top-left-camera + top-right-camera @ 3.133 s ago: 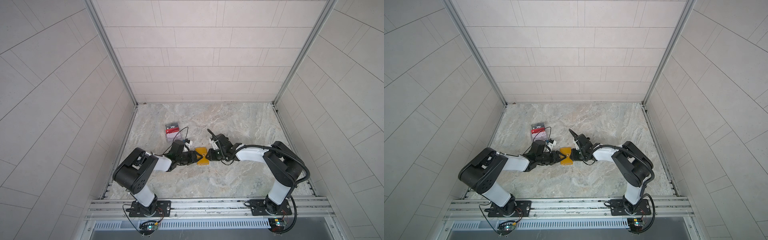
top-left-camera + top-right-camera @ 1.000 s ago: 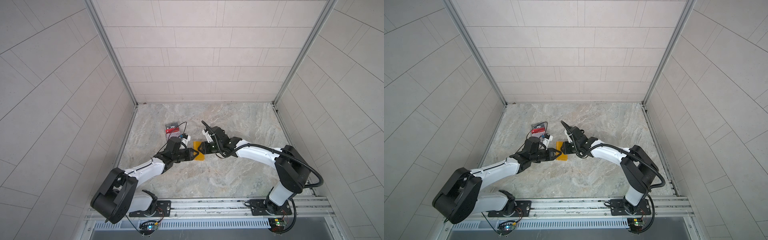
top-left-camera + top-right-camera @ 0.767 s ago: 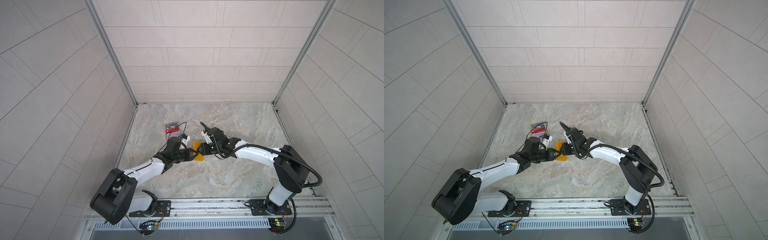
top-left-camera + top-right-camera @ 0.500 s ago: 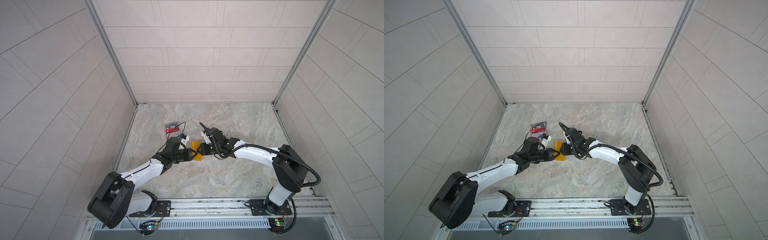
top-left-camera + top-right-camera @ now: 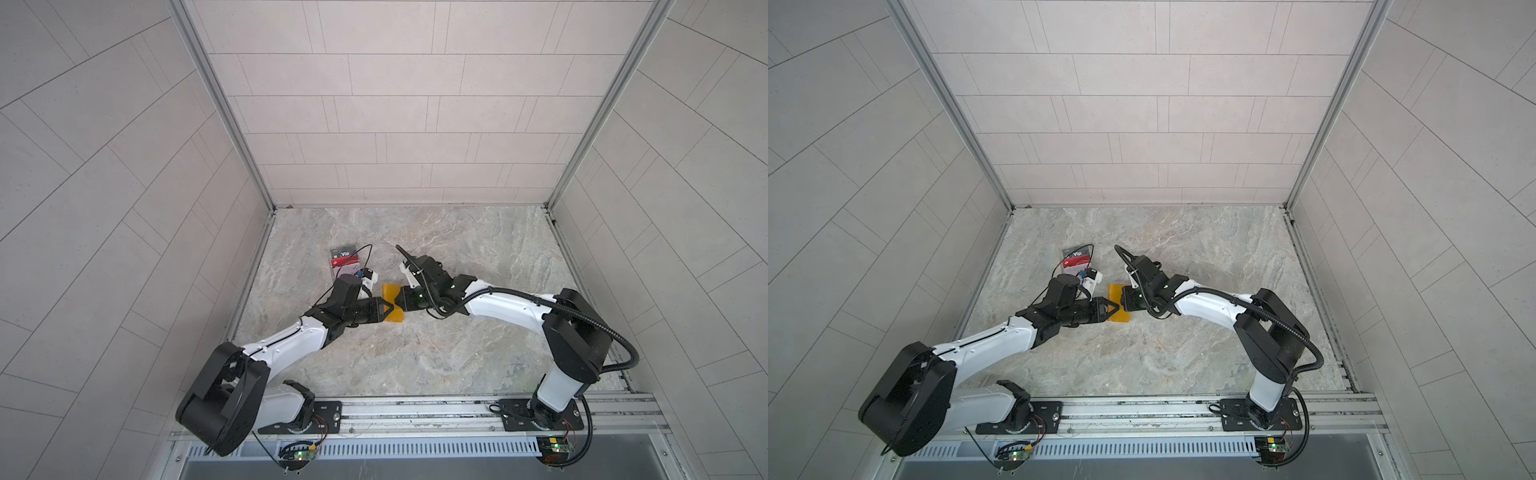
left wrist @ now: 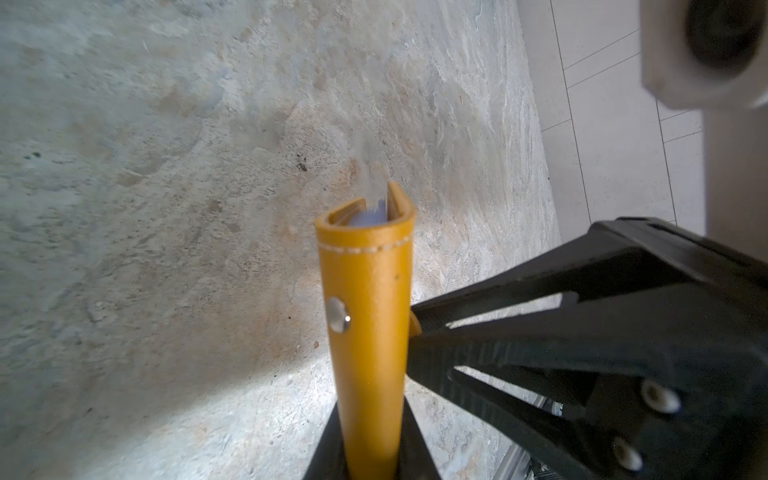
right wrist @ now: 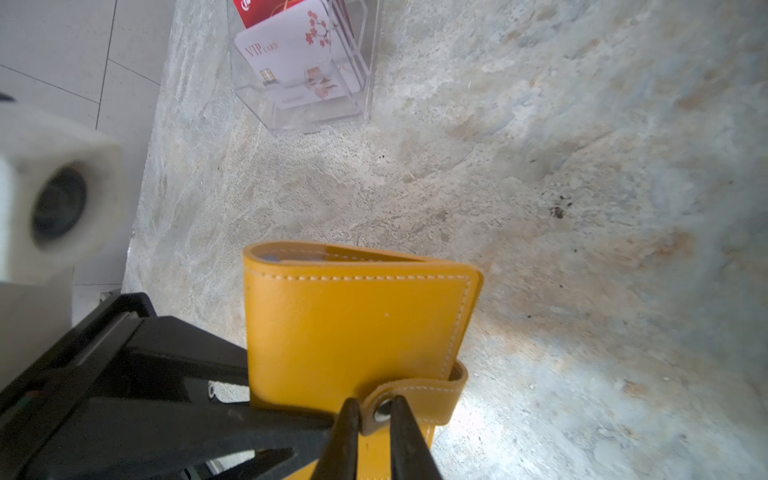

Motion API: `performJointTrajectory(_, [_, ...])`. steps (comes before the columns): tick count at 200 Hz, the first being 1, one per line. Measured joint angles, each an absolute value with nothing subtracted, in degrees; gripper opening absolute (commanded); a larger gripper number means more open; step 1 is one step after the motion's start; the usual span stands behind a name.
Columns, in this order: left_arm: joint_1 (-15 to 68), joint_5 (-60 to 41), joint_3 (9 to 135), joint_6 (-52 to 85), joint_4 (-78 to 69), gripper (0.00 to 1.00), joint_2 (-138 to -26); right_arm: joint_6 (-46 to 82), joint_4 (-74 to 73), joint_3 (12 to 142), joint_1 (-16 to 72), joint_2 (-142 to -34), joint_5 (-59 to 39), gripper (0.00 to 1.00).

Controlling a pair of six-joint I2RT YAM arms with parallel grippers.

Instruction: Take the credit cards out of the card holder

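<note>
Jaws first: the left jaws are clamped on the spine side of the card holder (image 5: 392, 302), and the right jaws are pinched onto its snap tab (image 7: 411, 399). So the mustard thing sits folded shut between both arms, a bit left of the desk's (image 5: 478, 357) middle.

There's plenty of bare marble to the right and front. The tight side is back-left, where the clear stand (image 5: 344, 262) sits close to the left wall (image 5: 145, 249).

Bluish sleeves (image 6: 368, 217) peek out one end, but I can't tell if cards are inside. The red card (image 7: 266, 8) in the stand is cut off by the frame, while the white card (image 7: 291, 62) shows fine. Can't tell if the holder touches the desk.
</note>
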State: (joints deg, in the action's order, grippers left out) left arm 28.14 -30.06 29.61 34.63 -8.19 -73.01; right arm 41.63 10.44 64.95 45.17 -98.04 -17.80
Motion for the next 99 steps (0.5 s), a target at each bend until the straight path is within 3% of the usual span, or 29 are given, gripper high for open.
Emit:
performJointTrajectory(61, [28.1,-29.4,29.8,34.2,-7.9,0.00,-73.1,40.7,11.6,65.8,45.3,-98.0,-17.3,0.00])
performJointTrajectory(99, [28.1,-29.0,29.9,33.8,-7.0,0.00,-72.9,40.6,11.9,65.8,45.3,-98.0,-17.3,0.00])
